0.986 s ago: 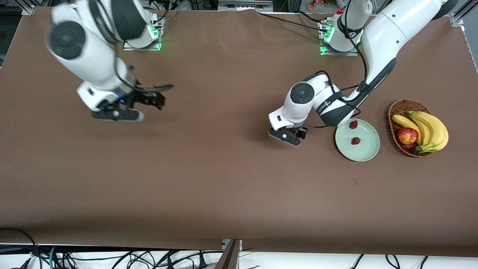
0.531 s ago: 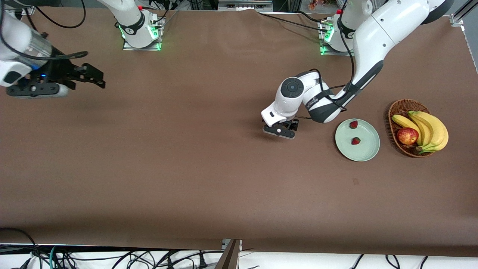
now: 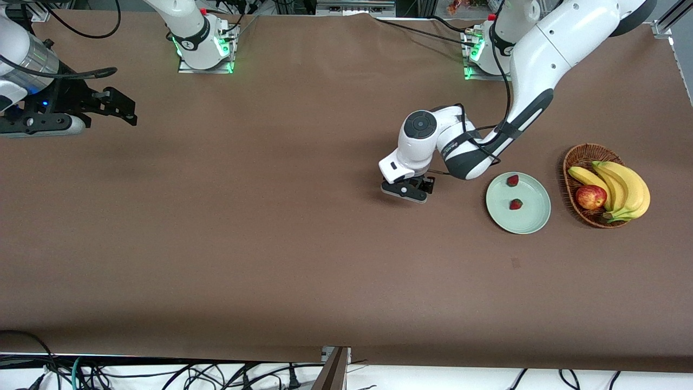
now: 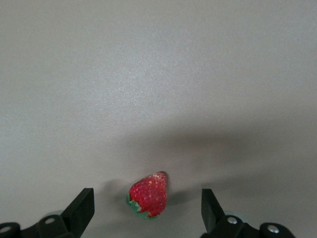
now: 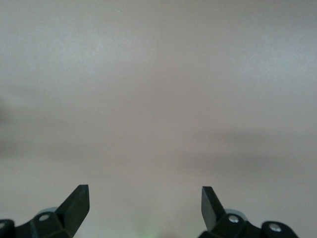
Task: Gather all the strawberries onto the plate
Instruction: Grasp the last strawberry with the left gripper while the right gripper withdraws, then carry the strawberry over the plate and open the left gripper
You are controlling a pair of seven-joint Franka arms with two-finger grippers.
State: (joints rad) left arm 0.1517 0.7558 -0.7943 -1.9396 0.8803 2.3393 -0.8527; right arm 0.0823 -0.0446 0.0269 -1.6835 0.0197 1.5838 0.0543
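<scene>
There were three small red strawberries with green caps: two (image 3: 512, 180) (image 3: 516, 204) lay on the one round pale mint-green plate (image 3: 533, 219), and a third (image 4: 148, 195) lay on the brown tabletop (image 3: 270, 227). One brown wicker basket (image 3: 575, 157) held one red apple (image 3: 590, 196) and three yellow bananas (image 3: 622, 187). Two white robot arms each carried one black two-fingered hand (image 3: 407, 190) (image 3: 40, 123).

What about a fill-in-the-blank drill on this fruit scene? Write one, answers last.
1. The plate holds ____ strawberries.
2. The third strawberry lies on the table between the open fingers of the ____ pincer.
3. The basket holds bananas and one red ____.
4. The right pincer is open and holds ____.

Answers: two; left; apple; nothing
</scene>
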